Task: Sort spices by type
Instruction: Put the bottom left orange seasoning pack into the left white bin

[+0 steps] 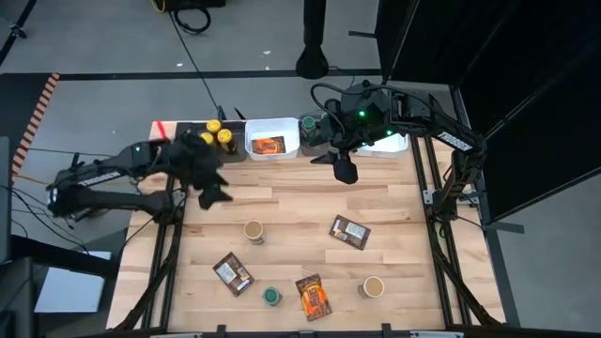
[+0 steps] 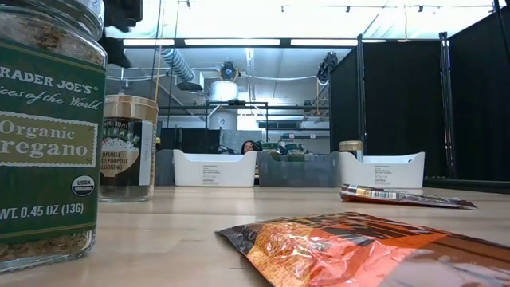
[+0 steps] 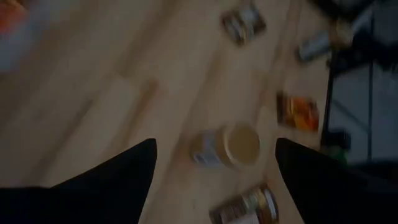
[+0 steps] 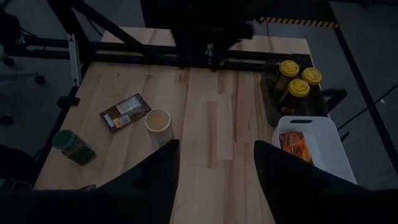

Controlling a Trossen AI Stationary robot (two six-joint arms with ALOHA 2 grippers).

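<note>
Above table's left side, left gripper hovers, jaws apart.

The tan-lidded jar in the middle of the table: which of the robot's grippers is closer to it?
Left. The left gripper hangs open just up and left of the tan-lidded jar in the high view; the right gripper hangs farther off, near the white bin.
</note>
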